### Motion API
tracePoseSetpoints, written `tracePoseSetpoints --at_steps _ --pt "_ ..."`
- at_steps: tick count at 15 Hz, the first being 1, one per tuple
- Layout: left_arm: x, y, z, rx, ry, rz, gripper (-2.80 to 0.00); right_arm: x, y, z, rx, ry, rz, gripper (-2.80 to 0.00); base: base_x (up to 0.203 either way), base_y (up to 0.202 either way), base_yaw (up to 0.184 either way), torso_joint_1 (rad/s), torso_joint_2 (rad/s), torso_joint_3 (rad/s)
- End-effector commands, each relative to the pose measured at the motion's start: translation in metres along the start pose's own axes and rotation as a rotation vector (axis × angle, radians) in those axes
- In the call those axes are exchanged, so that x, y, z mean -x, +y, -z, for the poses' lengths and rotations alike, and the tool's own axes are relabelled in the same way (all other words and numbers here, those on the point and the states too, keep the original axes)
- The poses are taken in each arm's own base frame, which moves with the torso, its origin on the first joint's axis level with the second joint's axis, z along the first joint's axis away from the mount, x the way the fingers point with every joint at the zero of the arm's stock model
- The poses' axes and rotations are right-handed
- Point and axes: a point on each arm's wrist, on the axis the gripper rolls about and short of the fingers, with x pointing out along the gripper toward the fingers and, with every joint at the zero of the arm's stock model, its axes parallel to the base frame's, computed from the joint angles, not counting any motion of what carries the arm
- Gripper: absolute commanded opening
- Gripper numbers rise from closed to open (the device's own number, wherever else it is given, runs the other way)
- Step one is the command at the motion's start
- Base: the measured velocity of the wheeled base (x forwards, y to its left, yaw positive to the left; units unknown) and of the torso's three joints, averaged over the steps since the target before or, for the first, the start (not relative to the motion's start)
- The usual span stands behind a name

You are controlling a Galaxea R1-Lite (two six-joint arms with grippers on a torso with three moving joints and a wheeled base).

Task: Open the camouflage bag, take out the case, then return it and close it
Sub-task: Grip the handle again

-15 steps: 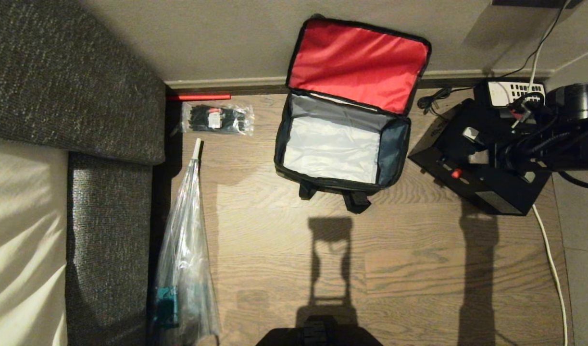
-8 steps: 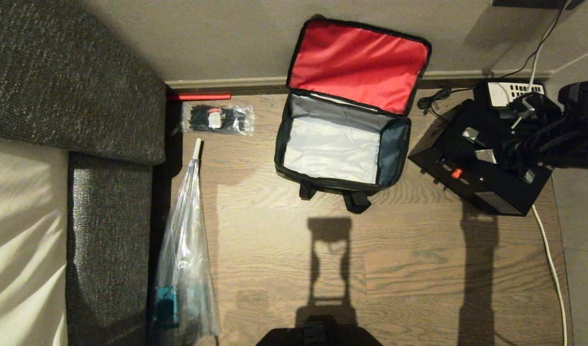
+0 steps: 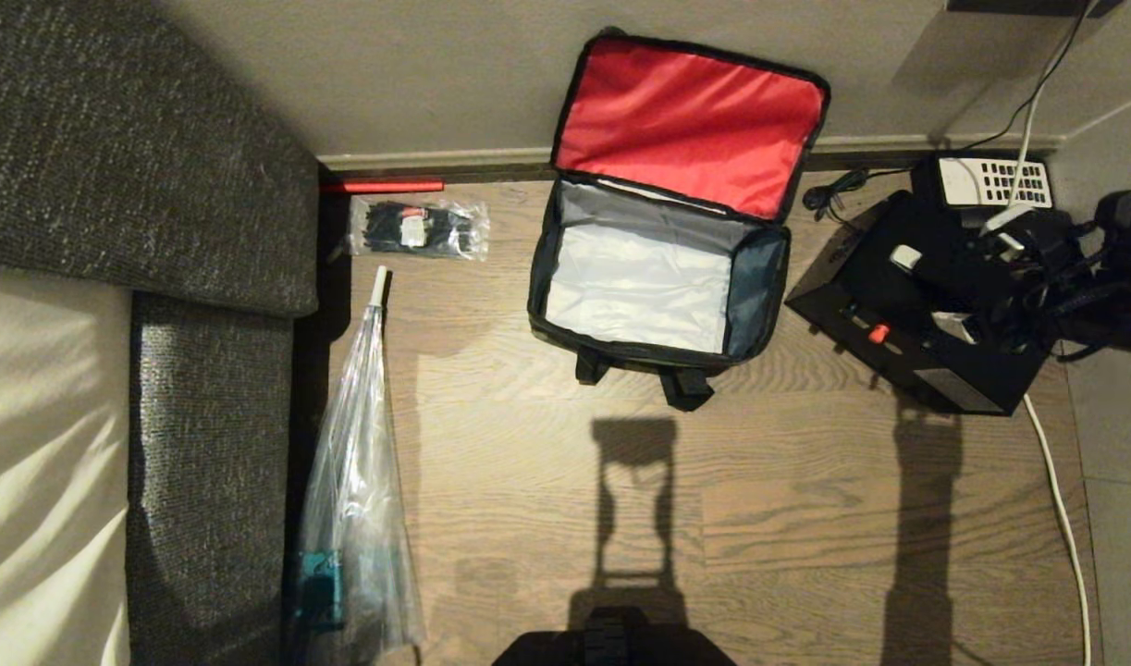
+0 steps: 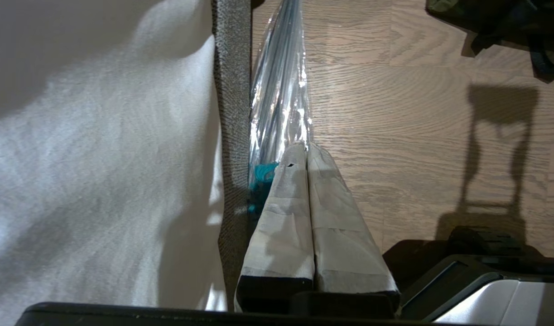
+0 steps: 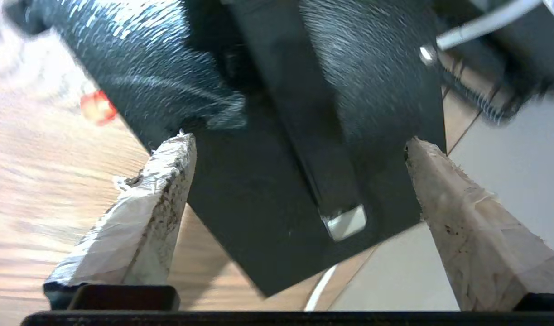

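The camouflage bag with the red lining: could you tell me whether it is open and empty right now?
Open and empty. The camouflage bag has its red-lined lid folded back against the wall, and only bare pale grey lining shows inside.

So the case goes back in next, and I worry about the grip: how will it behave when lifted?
The case looks rigid and boxy, so it probably won't sag. Its textured black top may resist slipping. It seems bulky between the right gripper's open fingers, so likely heavy and apt to tilt.

Home living room; wood-plank floor (image 3: 547, 518), grey fabric sofa (image 3: 140, 157), pale wall with skirting board (image 3: 436, 159), telephone (image 3: 986, 182)
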Motion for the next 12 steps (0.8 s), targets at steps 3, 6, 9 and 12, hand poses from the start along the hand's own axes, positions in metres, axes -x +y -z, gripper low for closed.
tracePoseSetpoints --at_steps 3,6,9,12 --pt "0.000 0.000 0.000 0.000 0.000 0.000 -2.80 -0.003 0.001 0.006 0.046 -0.038 -0.029 0.00 0.000 0.000 0.000 0.000 0.00 0.000" --pt "0.000 0.000 0.000 0.000 0.000 0.000 -2.80 -0.005 -0.008 0.015 0.174 -0.047 0.032 0.00 0.000 0.000 0.000 0.000 0.00 0.000" --pt "0.000 0.000 0.000 0.000 0.000 0.000 -2.80 -0.006 -0.010 0.022 0.291 -0.062 0.092 0.00 0.000 0.000 0.000 0.000 0.00 0.000" --pt "0.000 0.000 0.000 0.000 0.000 0.000 -2.80 -0.012 -0.004 0.031 0.307 -0.031 0.140 0.00 0.000 0.000 0.000 0.000 0.00 0.000"
